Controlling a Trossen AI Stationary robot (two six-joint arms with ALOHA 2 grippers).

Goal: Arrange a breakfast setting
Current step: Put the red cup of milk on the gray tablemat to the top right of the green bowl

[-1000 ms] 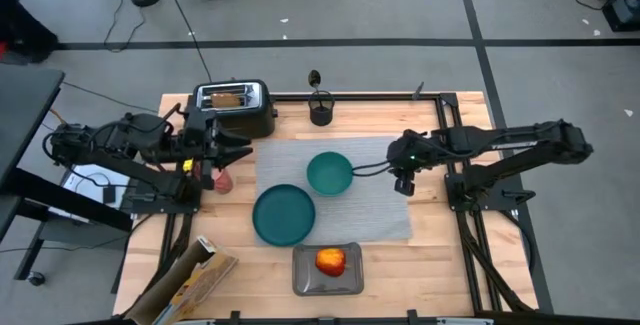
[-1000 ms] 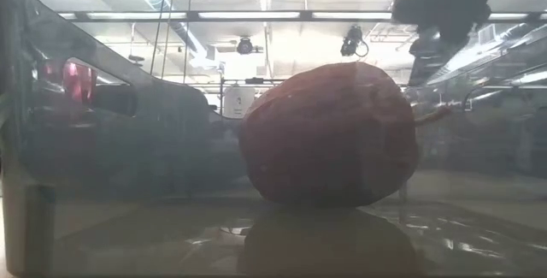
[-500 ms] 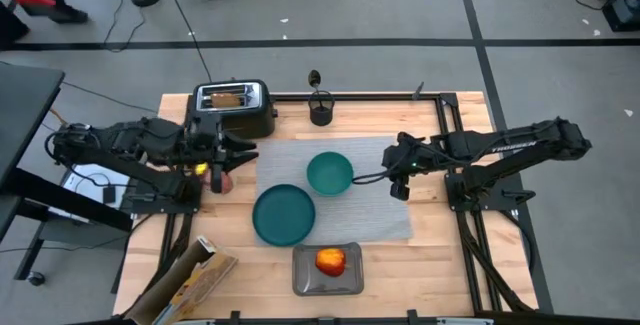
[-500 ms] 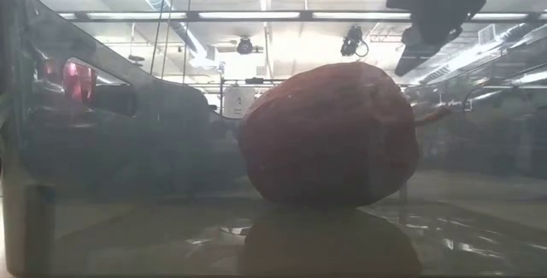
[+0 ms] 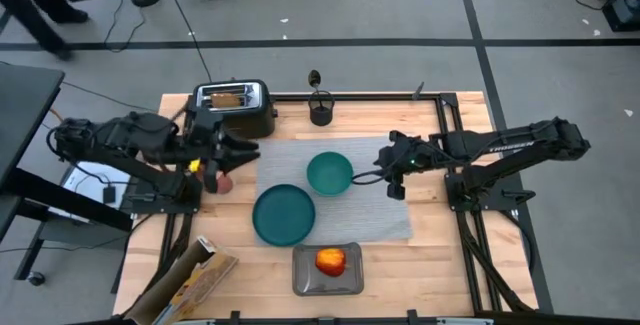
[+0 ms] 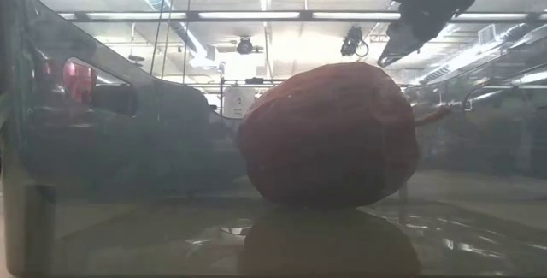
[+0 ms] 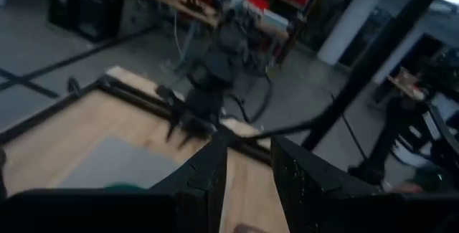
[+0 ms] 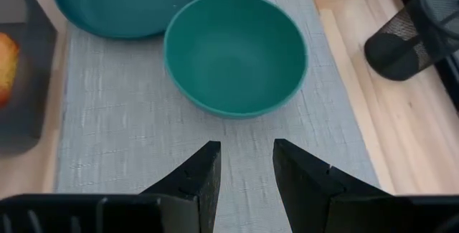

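Right claw (image 8: 244, 168) hovers over the placemat (image 5: 375, 215) just beside the teal bowl (image 5: 329, 173), fingers apart and empty — left claw (image 5: 248, 151), near the pink cup (image 5: 222, 179), also apart.

teal bowl (image 5: 329, 173) beside teal plate (image 5: 284, 214) on placemat (image 5: 385, 220).

We note a toaster (image 5: 235, 105) and black mesh cup (image 5: 320, 113) at the worktop's (image 5: 440, 275) far edge; grey tray (image 5: 305, 275) near.
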